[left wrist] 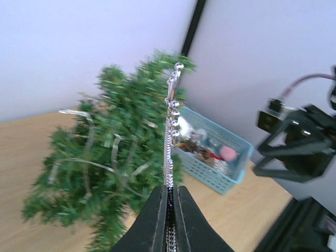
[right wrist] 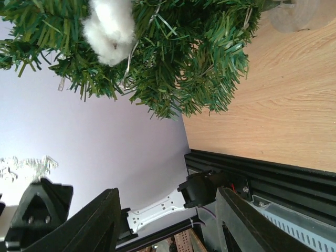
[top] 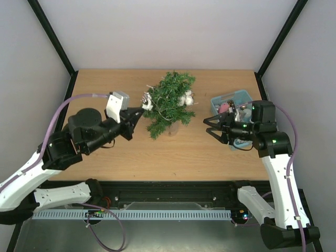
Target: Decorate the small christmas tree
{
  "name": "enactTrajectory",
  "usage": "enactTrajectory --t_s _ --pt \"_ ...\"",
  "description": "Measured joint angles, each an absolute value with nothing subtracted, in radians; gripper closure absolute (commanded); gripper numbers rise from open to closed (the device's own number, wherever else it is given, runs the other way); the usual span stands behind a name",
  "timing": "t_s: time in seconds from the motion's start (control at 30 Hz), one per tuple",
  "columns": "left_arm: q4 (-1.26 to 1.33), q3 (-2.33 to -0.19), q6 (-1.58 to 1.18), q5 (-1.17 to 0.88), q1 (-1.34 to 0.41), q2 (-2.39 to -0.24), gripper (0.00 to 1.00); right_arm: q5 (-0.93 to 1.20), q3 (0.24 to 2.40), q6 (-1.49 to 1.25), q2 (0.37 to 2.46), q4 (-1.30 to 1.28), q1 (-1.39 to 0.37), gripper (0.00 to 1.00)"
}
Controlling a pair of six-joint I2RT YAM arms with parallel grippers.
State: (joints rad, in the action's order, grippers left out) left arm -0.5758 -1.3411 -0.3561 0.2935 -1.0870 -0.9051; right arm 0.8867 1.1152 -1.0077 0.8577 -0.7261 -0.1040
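Two findings: my left fingers [left wrist: 155,218] clamp a silver bead strand [left wrist: 170,121], lower end hidden; my right fingers [right wrist: 92,223] stand apart.

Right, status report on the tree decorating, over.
Left gripper shut on silver bead strand at the small christmas tree. Right gripper open, empty, beside blue basket. Nothing blocking the tree.

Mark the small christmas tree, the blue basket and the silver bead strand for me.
small christmas tree [top: 170,100]: top external view, on its green branches.
light-blue basket [left wrist: 210,177]: left wrist view, on its outer side wall.
silver bead strand [left wrist: 168,142]: left wrist view, halfway along the strand.
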Motion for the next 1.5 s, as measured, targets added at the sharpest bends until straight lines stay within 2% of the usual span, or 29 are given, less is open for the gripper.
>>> enactTrajectory --t_s 0.13,0.33,0.5,0.67,0.93,1.5 --pt "-0.54 -1.331 -0.329 0.136 -0.862 -0.909 0.98 0.896 1.112 -1.014 0.852 -0.705 -0.104 0.48" --pt "-0.409 -1.237 -0.326 -0.236 -0.509 -0.917 0.98 0.91 1.111 -1.013 0.851 -0.687 -0.104 0.48" --pt "-0.257 -1.174 -0.373 -0.518 -0.439 -0.935 0.98 0.92 1.085 -1.01 0.847 -0.663 -0.104 0.48" --pt "-0.115 -1.165 -0.447 -0.679 -0.438 -0.966 0.98 0.927 1.037 -1.022 0.829 -0.629 -0.104 0.47" --pt "-0.012 -1.151 -0.509 -0.717 -0.437 -1.025 0.98 0.94 0.973 -1.057 0.789 -0.554 -0.104 0.47" --pt "-0.076 -1.19 -0.392 -0.589 -0.45 -1.161 0.98 0.956 0.91 -1.083 0.778 -0.48 -0.104 0.47"
